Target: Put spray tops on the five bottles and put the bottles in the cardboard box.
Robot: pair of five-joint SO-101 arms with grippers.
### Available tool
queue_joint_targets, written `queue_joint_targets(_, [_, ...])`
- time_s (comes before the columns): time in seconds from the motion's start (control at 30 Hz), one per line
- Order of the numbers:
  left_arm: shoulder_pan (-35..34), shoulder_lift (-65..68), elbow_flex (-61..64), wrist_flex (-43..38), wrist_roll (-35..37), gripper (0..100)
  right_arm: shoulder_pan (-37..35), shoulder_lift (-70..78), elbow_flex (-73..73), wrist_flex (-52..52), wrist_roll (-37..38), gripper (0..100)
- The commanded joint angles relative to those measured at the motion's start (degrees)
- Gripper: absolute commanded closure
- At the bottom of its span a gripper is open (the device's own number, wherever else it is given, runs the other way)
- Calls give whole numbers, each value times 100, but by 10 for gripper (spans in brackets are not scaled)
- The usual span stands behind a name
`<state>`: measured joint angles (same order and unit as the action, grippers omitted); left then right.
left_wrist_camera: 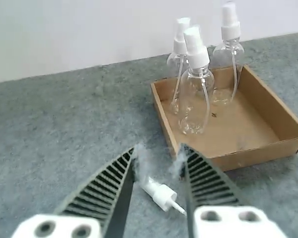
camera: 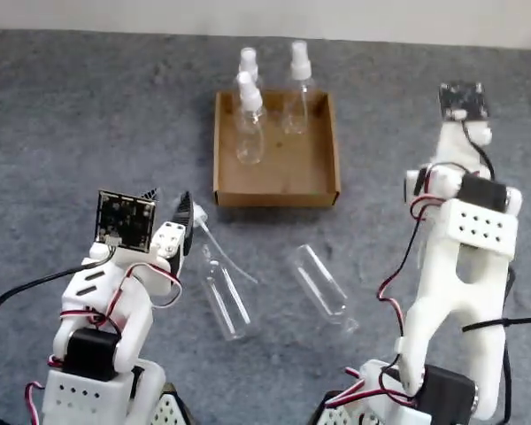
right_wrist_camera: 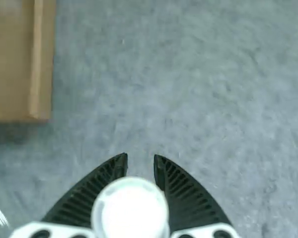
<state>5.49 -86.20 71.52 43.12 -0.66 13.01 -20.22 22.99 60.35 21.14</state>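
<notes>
Three clear bottles [camera: 250, 124] with white spray tops stand in the cardboard box [camera: 323, 190], also seen from the left wrist as bottles [left_wrist_camera: 194, 94] in the box [left_wrist_camera: 258, 151]. Two clear bottles without tops lie on the grey table, one [camera: 226, 301] by the left arm and one [camera: 323, 288] in the middle. A loose spray top [camera: 200, 219] is between the part-shut fingers of my left gripper [left_wrist_camera: 159, 151], which is well above the table. My right gripper [right_wrist_camera: 140, 161] is over bare table near the box corner [right_wrist_camera: 39, 59], shut on a white spray top [right_wrist_camera: 130, 208].
The right arm [camera: 460, 266] stands tall at the table's right side. The spray top's thin dip tube [camera: 234, 261] runs beside the lying bottle nearest the left arm. Open grey surface lies left of the box and in front of it.
</notes>
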Motion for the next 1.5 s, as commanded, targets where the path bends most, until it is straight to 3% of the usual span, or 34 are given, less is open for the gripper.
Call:
queue_joint_targets(0.0, [303, 611, -365, -18, -185, 909, 57, -31, 585, -312, 677, 995])
queue_joint_targets(0.13, [286, 1719, -1095, 598, -202, 909, 119, 497, 936, -391, 818, 995])
queue_joint_targets(0.4, [277, 2484, -1552, 1785, -211, 909, 338, 2360, -558, -127, 818, 993])
queue_joint_targets(0.57, [-303, 2624, -1446, 1758, -220, 905, 303, 2668, -1156, 611, 782, 855])
queue_joint_targets(0.7, [-655, 2888, -1279, 1284, -193, 905, 295, 2668, -1270, 690, 782, 740])
queue_joint_targets(0.97, [-655, 3354, -1270, 1002, -202, 905, 171, 2633, -1279, 971, 782, 728])
queue_joint_targets(1.13, [-655, 3371, -1262, 1002, -202, 905, -409, 1903, -1279, 1402, 782, 730])
queue_joint_targets(1.33, [-673, 3380, -1253, 1002, -202, 905, -1684, 391, -1103, 2273, 826, 731])
queue_joint_targets(1.47, [-673, 3380, -1253, 1002, -202, 905, -2589, -13, -268, 2325, 844, 731])
